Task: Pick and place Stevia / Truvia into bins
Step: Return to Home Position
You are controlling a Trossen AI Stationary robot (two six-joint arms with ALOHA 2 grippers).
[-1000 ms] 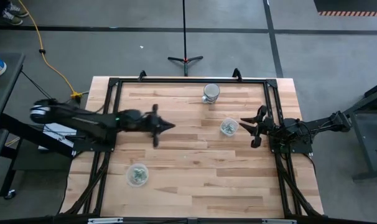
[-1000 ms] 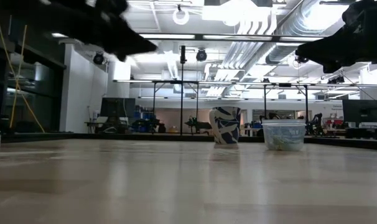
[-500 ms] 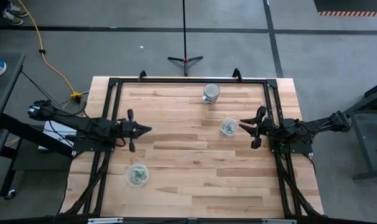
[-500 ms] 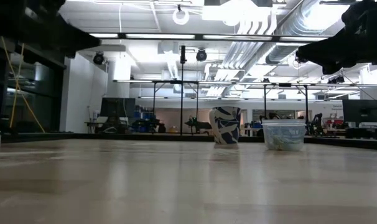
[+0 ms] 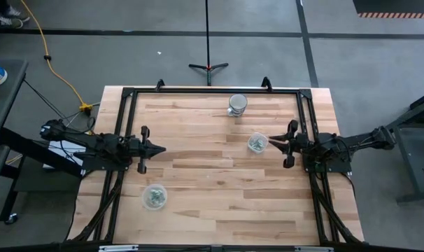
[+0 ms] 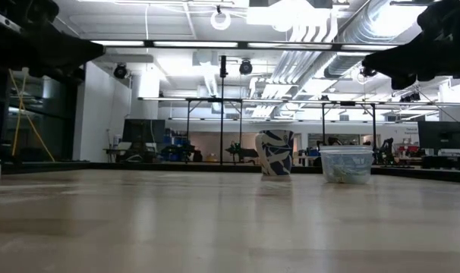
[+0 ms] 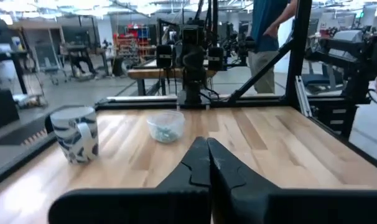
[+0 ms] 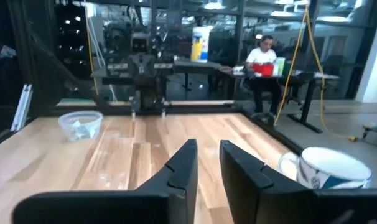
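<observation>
Bins (image 7: pixel 152 123) hold packets (image 7: pixel 167 133) on wooden table (image 5: pixel 212 175); left gripper (image 5: pixel 161 148) closed, right gripper (image 5: pixel 271 141) slightly parted.

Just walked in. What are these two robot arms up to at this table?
The two arms are sorting sweetener packets into clear cups on a wooden table. At this moment neither is handling anything. The left claw is shut and empty at the table's left side, and the right claw is slightly open and empty at the right side. One clear cup near the right arm and a second clear cup at the near left both hold packets. A blue-and-white mug stands near the far edge.
</observation>
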